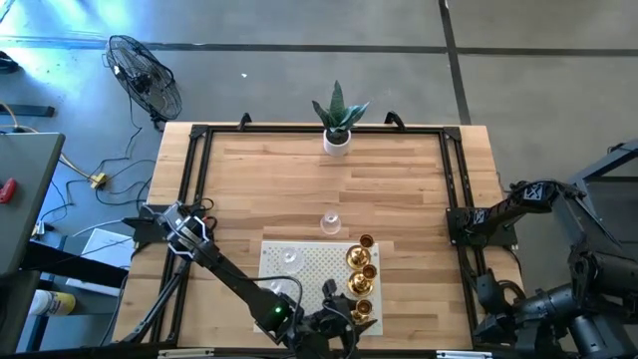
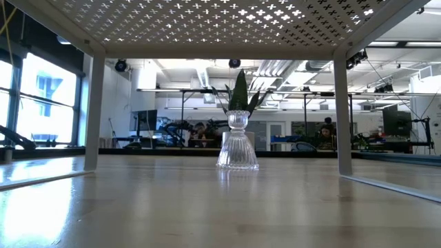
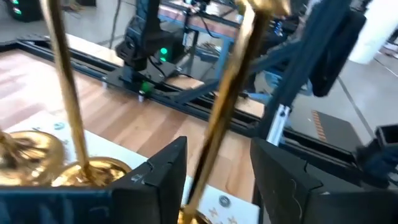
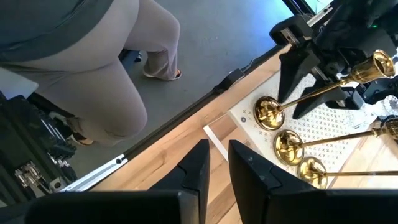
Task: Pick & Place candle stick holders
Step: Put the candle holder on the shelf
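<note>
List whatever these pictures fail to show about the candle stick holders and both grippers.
- Shiny gold brass holder between the open left gripper: left wrist view cuts off its top and base.
- Clear glass holders on the white perforated stand: high view, too faint to count.
- Right gripper: near the high view's lower edge; fingers close together, nothing between them.
- Low view: stand's top hides the brass holders.

No legible text anywhere

The left tool [image 1: 361, 321] is partly cut off by the high view's lower edge beside the gold candle stick holders [image 1: 361, 271]. The clear glass holders on the white perforated rack [image 1: 311, 261] are too faint to count. The person [image 4: 93, 62] is cropped above the waist.
</note>
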### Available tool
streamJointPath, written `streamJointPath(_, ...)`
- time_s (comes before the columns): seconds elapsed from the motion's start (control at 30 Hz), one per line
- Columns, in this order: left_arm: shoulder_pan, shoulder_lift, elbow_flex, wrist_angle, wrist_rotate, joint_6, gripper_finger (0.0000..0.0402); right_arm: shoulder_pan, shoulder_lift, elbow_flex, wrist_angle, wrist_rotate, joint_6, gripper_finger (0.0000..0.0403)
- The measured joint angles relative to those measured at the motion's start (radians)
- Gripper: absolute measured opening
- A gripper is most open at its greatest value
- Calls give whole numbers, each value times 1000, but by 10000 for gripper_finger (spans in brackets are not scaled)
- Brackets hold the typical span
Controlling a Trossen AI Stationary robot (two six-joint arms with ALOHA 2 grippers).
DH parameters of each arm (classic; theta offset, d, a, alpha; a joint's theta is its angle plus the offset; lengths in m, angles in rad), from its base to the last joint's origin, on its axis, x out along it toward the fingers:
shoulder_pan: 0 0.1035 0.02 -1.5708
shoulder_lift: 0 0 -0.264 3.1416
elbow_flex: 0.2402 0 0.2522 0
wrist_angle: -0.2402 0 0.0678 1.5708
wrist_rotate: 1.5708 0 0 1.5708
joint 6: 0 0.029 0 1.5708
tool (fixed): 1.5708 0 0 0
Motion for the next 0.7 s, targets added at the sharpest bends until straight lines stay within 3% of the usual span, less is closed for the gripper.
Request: streamJointPath(0.7,0,0,3,-2,-23,82,179,0,0,0,-2,0,34,48)
